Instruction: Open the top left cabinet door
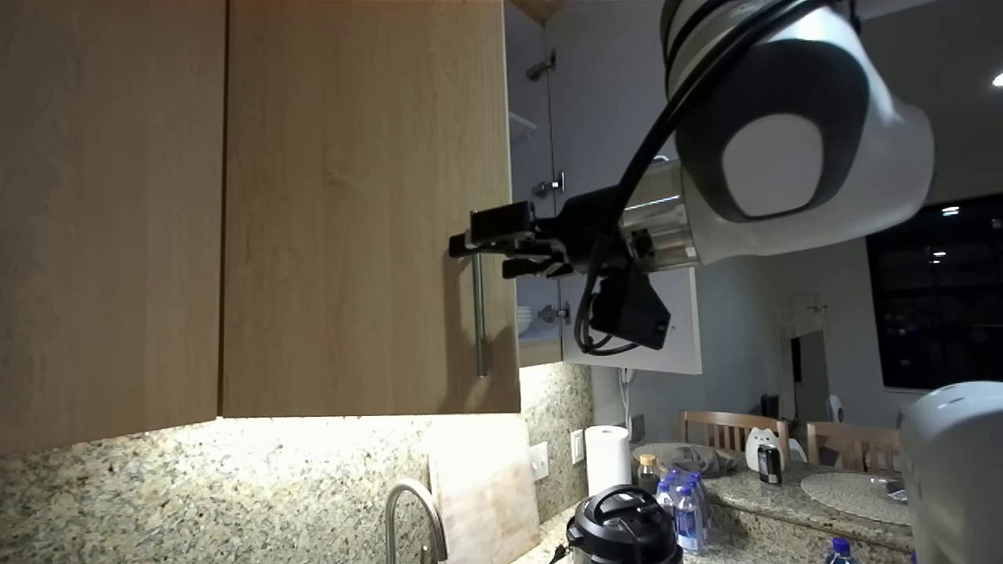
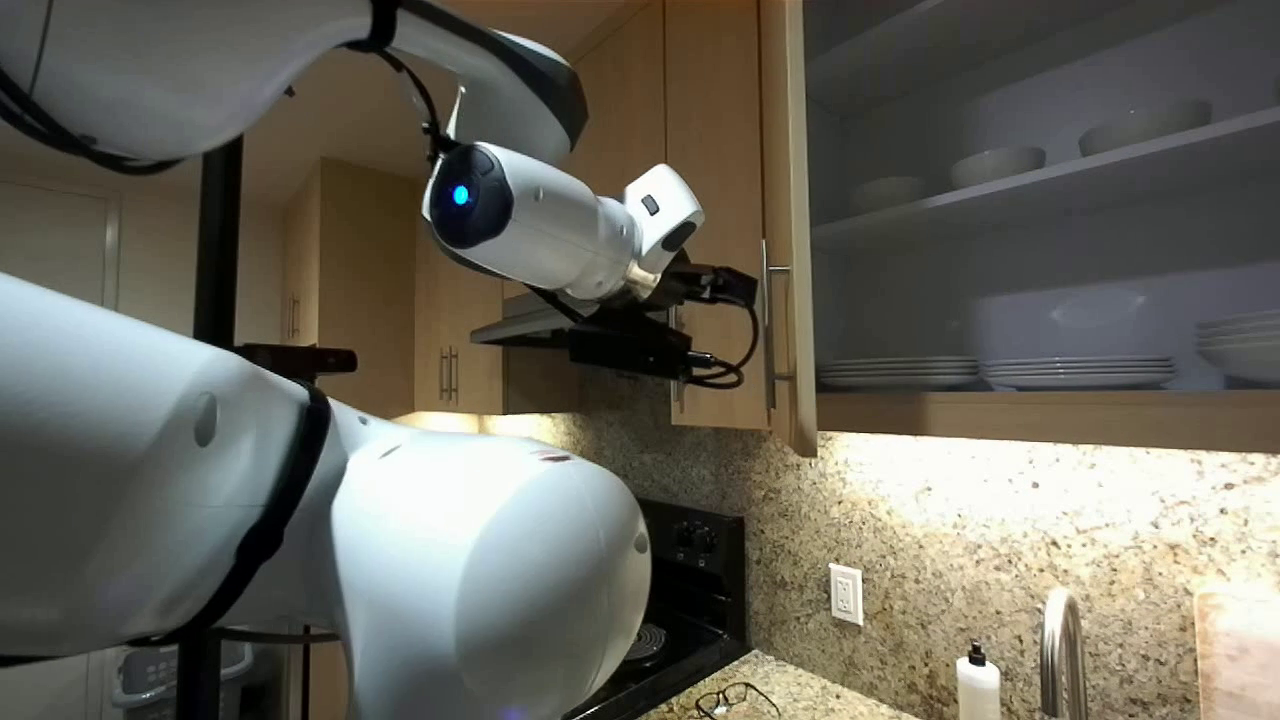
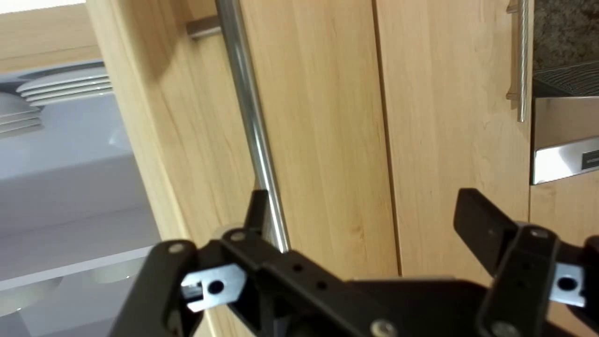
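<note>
Bowls (image 2: 998,168) on a pale shelf (image 2: 1060,178)

Your white arm (image 2: 480,560) had dark grey panels (image 1: 842,98), black straps (image 2: 295,470), looping black cables (image 1: 668,125) and a round blue light (image 2: 461,195); your black gripper (image 3: 366,210) showed silver screws (image 3: 383,327).

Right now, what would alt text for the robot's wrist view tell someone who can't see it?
A wooden cabinet door stands open, its silver handle beside one of the widely spread black jaws; whether they touch is unclear. At the picture's left, white plates show inside the cabinet; the view is upside down.
</note>
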`<state>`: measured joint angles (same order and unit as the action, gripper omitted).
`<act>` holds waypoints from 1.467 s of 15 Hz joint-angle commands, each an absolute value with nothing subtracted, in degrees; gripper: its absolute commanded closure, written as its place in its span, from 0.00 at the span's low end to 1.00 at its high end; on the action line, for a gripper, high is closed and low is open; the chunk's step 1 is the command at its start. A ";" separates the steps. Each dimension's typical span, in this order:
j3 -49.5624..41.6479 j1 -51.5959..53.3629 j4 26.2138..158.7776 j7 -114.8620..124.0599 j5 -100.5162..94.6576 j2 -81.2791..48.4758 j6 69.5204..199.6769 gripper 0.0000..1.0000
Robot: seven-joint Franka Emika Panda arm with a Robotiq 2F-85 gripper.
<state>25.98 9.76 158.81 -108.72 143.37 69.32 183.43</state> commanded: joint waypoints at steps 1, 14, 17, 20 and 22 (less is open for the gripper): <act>21.62 18.86 159.02 -109.47 141.01 72.62 193.64 0.00; 24.00 -10.41 148.02 -117.46 135.64 63.82 198.21 0.00; 21.02 -16.13 147.37 -119.97 136.27 63.86 198.18 0.00; 15.29 -13.80 146.35 -122.78 134.69 62.20 198.20 0.00; 11.10 -9.97 144.82 -126.01 134.32 60.29 198.38 0.00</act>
<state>17.17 -15.33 147.94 -118.92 133.54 63.99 197.77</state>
